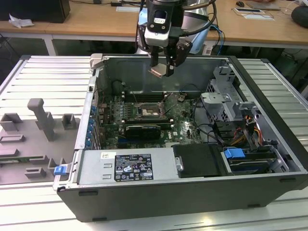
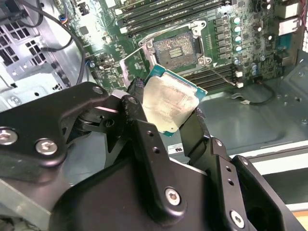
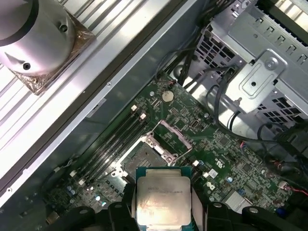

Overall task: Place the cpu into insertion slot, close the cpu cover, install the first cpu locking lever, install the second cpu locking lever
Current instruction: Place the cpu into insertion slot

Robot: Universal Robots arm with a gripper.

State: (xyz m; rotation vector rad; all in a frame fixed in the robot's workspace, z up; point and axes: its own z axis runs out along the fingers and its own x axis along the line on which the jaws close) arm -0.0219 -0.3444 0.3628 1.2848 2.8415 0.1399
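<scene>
Gripper (image 2: pixel 168 120) closed on the chip (image 2: pixel 171 103), fingers (image 2: pixel 137 113) pinching two opposite edges, metal top toward both wrist views. Chip held high, clear of the board. Socket (image 3: pixel 144 156) lies below the gripper, well apart, dark centre bare. Cover (image 3: pixel 172 134) stands raised at the socket's side toward the metal cage.

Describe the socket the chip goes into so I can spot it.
Look inside the open computer case, at the green board on its floor. Near the board's middle, beside the black memory slots, sits the socket. It is square with a silver rim and dark centre, while the slots are narrow strips.
</scene>
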